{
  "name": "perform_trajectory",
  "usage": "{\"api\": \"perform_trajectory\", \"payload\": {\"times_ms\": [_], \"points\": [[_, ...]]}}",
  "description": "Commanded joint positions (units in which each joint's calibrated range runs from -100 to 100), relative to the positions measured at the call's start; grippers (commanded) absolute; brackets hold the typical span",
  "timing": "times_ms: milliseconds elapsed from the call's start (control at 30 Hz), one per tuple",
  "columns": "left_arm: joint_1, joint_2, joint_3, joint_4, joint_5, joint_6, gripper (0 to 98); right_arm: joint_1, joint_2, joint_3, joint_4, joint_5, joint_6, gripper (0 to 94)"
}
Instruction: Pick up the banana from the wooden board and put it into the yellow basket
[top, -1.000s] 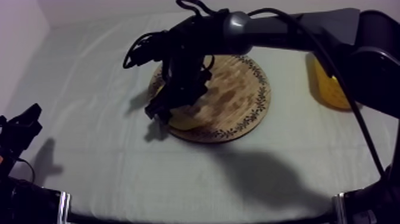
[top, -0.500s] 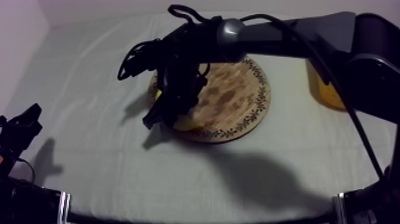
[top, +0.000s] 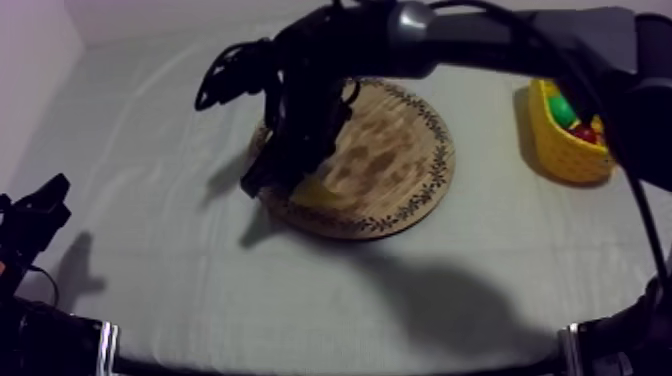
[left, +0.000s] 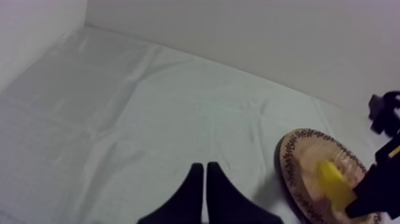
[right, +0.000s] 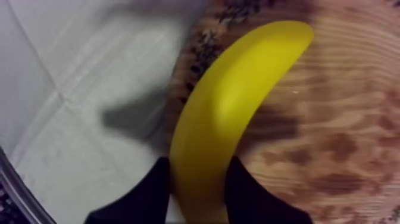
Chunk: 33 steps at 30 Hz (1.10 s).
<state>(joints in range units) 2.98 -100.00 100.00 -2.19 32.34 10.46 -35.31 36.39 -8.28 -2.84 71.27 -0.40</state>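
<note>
1. The right gripper (right: 199, 176) is clenched on one end of the banana (right: 238, 89), a finger at each side, probably so the fruit hangs steady for lifting.
2. Just beneath it lies the wooden board (right: 333, 119), and the banana's free end reaches over the grain near the patterned rim.
3. The yellow basket (top: 556, 150) waits well apart, to the right of the board.
4. The left gripper (left: 204, 179) rests far off, closed on nothing, over grey-white cloth (left: 119, 107) that runs to a pale wall (left: 238, 30).

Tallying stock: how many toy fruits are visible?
3: banana in the right claw at the wooden board; green fruit and small red fruit in the yellow basket, where more may hide.
</note>
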Motion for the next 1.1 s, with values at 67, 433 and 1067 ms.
{"api": "perform_trajectory", "payload": {"times_ms": [67,433,1067], "points": [[0.02,0.00,0.00,0.02,0.00,0.02,0.1,1.82,-5.34,0.24,-0.25,1.03,1.03,15.7],[0.02,0.00,0.00,0.02,0.00,0.02,0.1,10.60,-17.87,1.89,1.44,3.72,2.83,13.9],[0.02,0.00,0.00,0.02,0.00,0.02,0.1,31.68,-31.92,15.86,2.30,1.86,7.60,14.6]]}}
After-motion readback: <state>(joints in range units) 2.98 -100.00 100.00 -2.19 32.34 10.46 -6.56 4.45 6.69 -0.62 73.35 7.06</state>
